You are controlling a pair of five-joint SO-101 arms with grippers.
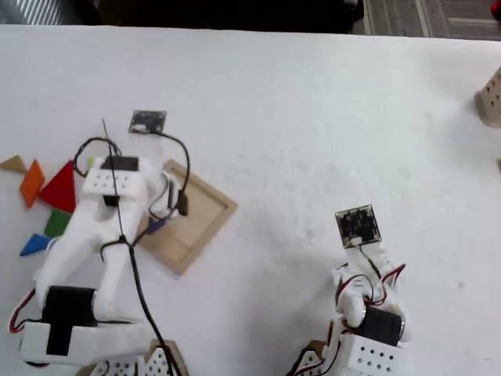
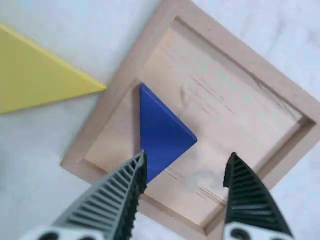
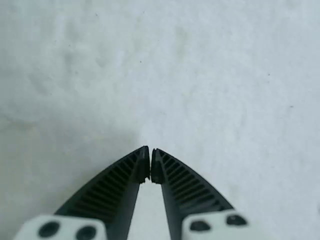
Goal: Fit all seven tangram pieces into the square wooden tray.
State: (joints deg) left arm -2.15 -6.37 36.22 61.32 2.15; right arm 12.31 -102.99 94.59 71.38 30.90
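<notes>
Tray (image 2: pixel 109 107) holds a blue triangle (image 2: pixel 160 132) lying askew, just one corner near a wall. Left hand (image 2: pixel 186 157) hangs released above it. Right hand (image 3: pixel 150 162), clenched on nothing, is parked well apart.

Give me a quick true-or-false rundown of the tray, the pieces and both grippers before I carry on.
1. A blue triangle lies inside the tray. True.
2. The left gripper is shut on the blue triangle. False: its jaws stand apart above the tray and hold nothing.
3. The yellow triangle is in the tray. False: it lies on the table, outside the tray's rim.
4. The right gripper is shut, with nothing in it, over bare table. True.
5. All seven pieces are in the tray. False: the red piece and the orange piece, among others, lie on the table.
</notes>
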